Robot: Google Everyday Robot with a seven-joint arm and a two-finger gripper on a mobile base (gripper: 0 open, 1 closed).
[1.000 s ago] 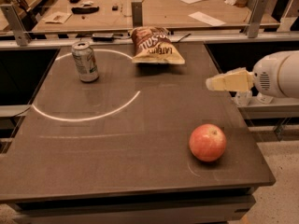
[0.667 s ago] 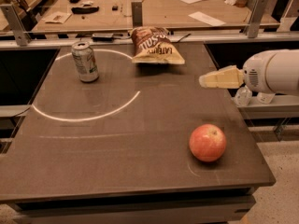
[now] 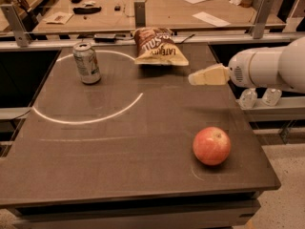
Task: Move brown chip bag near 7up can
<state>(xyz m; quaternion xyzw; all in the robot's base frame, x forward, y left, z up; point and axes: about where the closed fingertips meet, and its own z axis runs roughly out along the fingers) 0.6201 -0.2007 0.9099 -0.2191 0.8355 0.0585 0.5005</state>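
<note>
An apple [image 3: 211, 145] lies front right, the can [image 3: 87, 63] back left. The gripper [image 3: 192, 78] hangs right of the chip bag [image 3: 158, 46]; its state I cannot tell.

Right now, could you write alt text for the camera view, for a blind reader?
The gripper hovers above a dark table, just right of the brown chip bag at its far edge. The 7up can stands upright left of the bag; a red apple lies front right.

"LATE JULY" on brown chip bag [image 3: 159, 46]
</note>
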